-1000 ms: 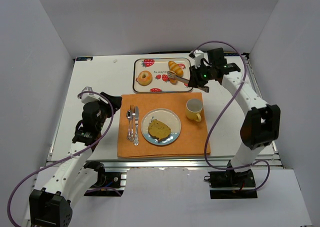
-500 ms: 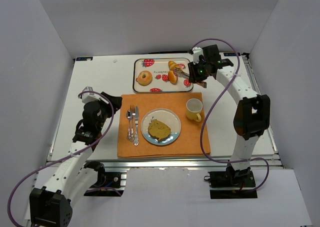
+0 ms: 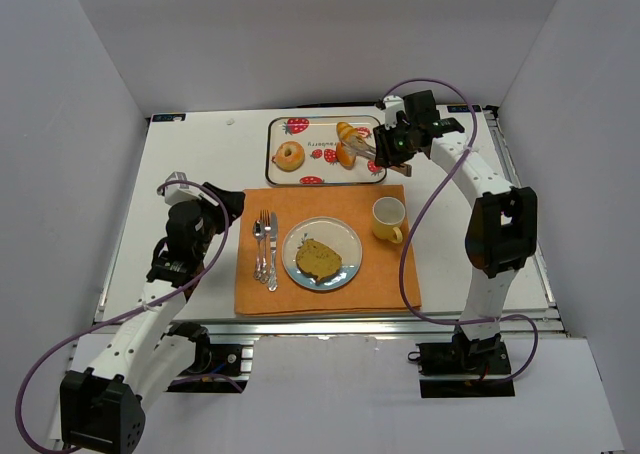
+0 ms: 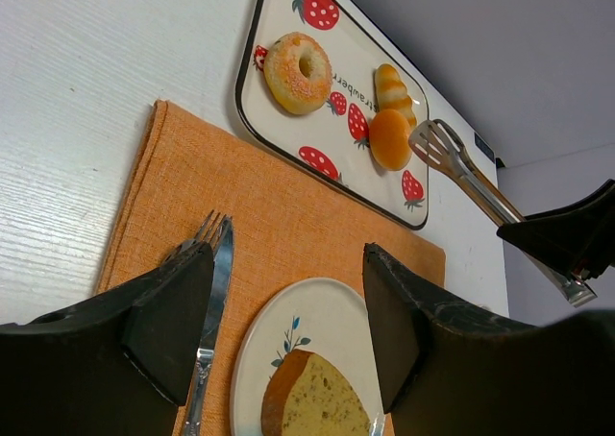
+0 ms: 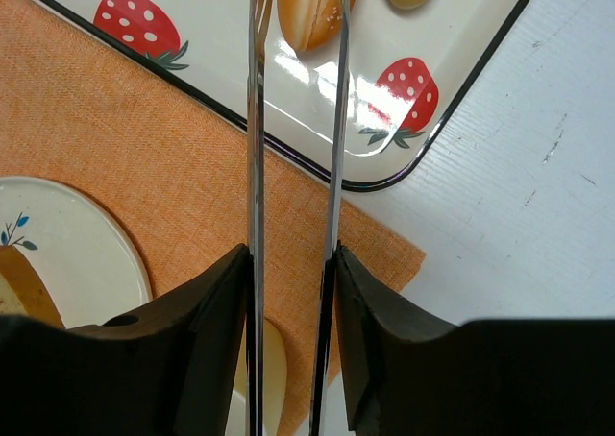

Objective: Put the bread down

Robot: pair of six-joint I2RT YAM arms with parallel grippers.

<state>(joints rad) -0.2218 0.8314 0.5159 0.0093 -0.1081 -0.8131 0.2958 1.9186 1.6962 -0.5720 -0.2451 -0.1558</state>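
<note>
Though near tongs (image 4: 468, 176) — bread (image 4: 390, 138) beside doughnut (image 4: 298, 60)

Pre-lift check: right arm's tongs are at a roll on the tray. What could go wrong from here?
1. The tongs in the right gripper seem to meet the roll only at their tips; it may slip on lifting.
2. The second roll lies right beside it and could get knocked.
3. The cup stands beside the plate; a low carry might clip it.

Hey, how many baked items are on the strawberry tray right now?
3. A ring doughnut at the tray's left end, a long roll near its far right corner, and a round bun just nearer, at the tongs' tips. None seems hidden.
</note>
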